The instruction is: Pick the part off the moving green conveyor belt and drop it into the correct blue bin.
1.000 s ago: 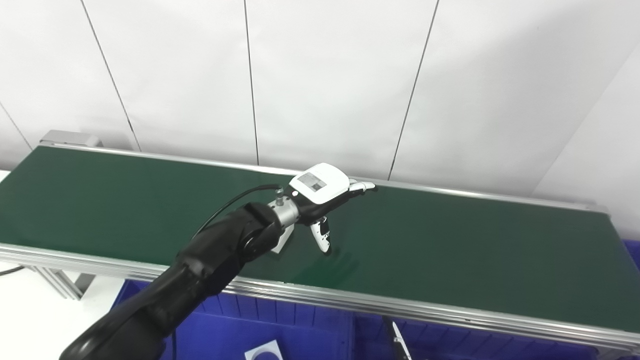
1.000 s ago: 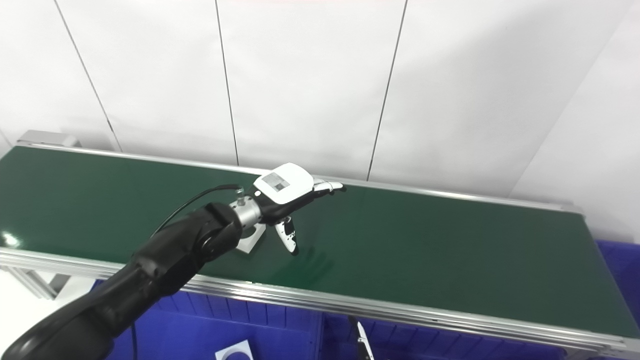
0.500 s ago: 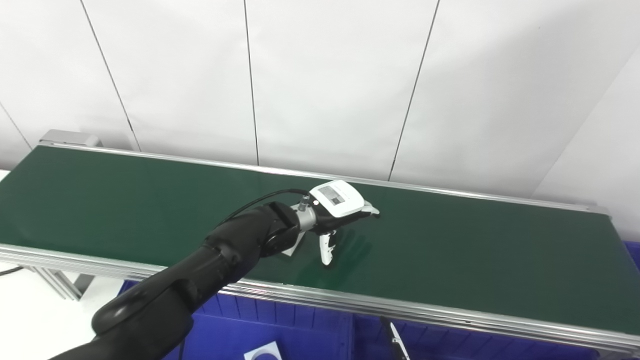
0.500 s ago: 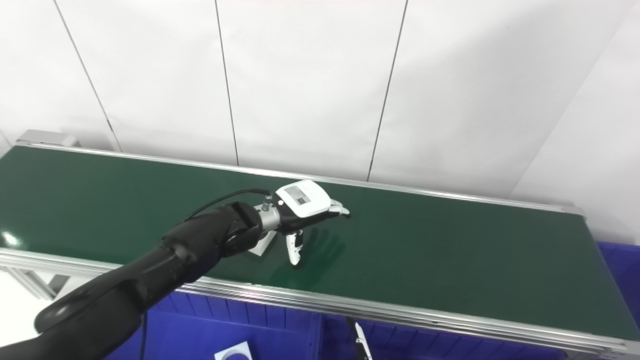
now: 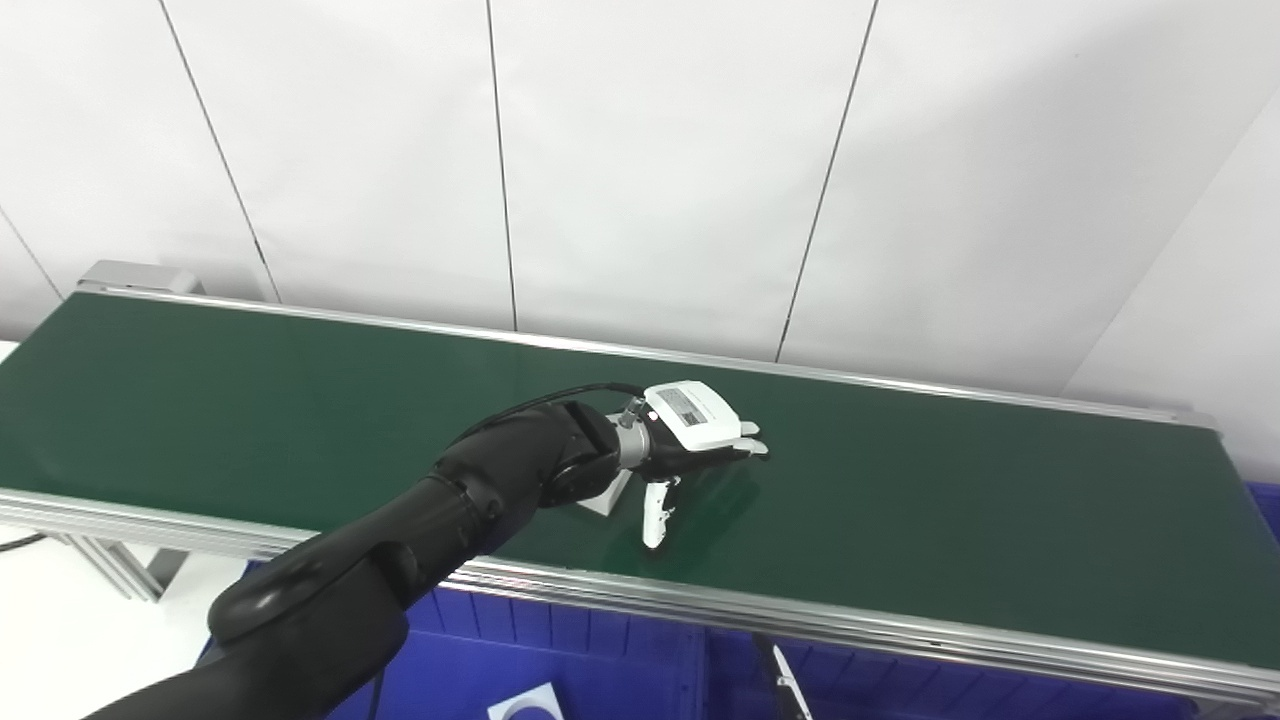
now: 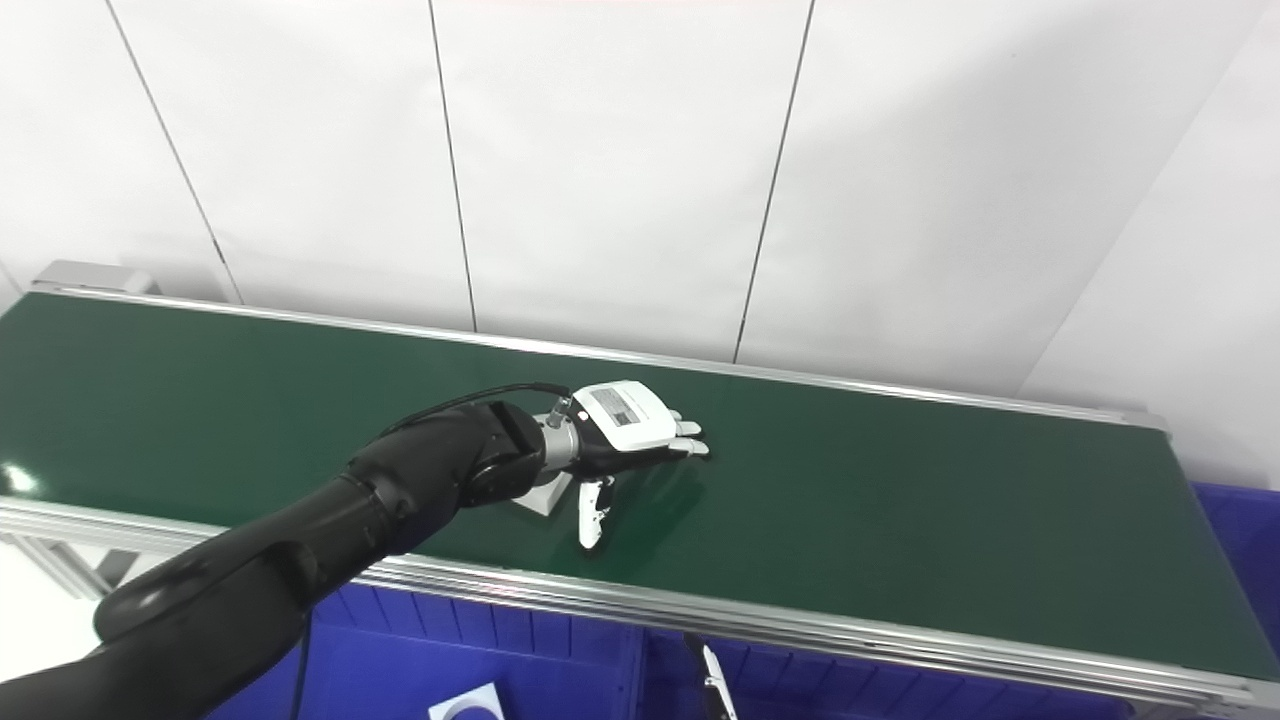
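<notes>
1. Only one arm shows. It is the left arm (image 5: 420,540), big and black, and it comes up from the bottom left corner.
2. The arm stretches forward and to the right.
3. A shiny silver wrist (image 6: 556,447) joins the arm to the left hand (image 5: 690,435).
4. The hand lies flat, palm down.
5. Its fingers (image 5: 750,448) point straight out, spread a little.
6. The thumb (image 5: 655,512) hangs down.
7. The hand holds nothing.

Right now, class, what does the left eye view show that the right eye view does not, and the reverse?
Left eye view only: a thin black cable at the left edge, below the conveyor. Right eye view only: a bright glare spot on the belt's near left corner. Both: the open left hand over the green conveyor belt, a white square part half hidden beneath its wrist, and blue plastic bins below.
</notes>
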Controlling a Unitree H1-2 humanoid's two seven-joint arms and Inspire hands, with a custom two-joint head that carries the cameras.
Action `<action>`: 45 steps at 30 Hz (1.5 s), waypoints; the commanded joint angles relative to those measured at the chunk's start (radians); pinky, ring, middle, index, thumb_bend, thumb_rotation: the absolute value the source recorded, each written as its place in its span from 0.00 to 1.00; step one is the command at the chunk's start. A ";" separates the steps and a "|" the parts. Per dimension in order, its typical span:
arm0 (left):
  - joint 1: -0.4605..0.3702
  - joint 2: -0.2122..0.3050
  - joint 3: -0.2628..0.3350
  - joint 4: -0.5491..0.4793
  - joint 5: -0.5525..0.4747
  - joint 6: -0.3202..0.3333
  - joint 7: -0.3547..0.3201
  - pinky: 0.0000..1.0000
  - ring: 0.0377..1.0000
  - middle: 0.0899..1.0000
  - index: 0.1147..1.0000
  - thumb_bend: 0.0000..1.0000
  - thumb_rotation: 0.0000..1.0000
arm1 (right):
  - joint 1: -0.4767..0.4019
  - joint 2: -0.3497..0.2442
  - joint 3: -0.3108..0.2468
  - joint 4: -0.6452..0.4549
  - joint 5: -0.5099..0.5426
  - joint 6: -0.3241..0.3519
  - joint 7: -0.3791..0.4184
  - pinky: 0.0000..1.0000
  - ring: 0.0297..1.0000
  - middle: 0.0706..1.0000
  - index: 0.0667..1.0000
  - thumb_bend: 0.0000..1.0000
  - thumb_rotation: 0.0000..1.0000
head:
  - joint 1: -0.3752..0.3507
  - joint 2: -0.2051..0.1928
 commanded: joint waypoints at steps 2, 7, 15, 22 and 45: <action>-0.085 0.011 0.018 -0.001 -0.027 0.001 -0.023 0.95 0.97 0.99 0.94 1.00 0.22 | -0.013 0.008 0.001 -0.011 0.004 -0.050 -0.011 1.00 1.00 1.00 0.98 0.91 0.97 | 0.001 0.001; -0.090 0.008 0.046 0.006 -0.079 -0.010 -0.080 0.96 0.98 0.99 0.95 1.00 0.21 | -0.015 0.007 0.003 -0.010 0.004 -0.050 -0.011 0.99 1.00 1.00 0.99 0.90 0.97 | 0.001 0.001; -0.111 -0.008 0.066 0.070 -0.124 -0.003 -0.081 0.94 0.96 0.97 0.93 1.00 0.21 | -0.013 0.019 -0.002 -0.007 0.012 -0.050 -0.001 0.99 1.00 1.00 0.98 0.91 0.96 | -0.007 -0.001; -0.110 -0.013 0.045 0.089 -0.079 0.059 -0.011 0.93 0.95 0.96 0.91 1.00 0.14 | -0.008 0.023 0.002 -0.018 0.007 -0.050 -0.006 0.99 1.00 1.00 0.99 0.91 0.96 | -0.015 0.003; -0.116 -0.066 -0.133 0.300 0.024 0.097 0.179 0.71 0.67 0.74 0.70 0.98 0.06 | 0.018 0.027 0.003 -0.067 -0.009 -0.050 -0.015 0.96 0.99 1.00 0.98 0.93 0.96 | -0.041 0.032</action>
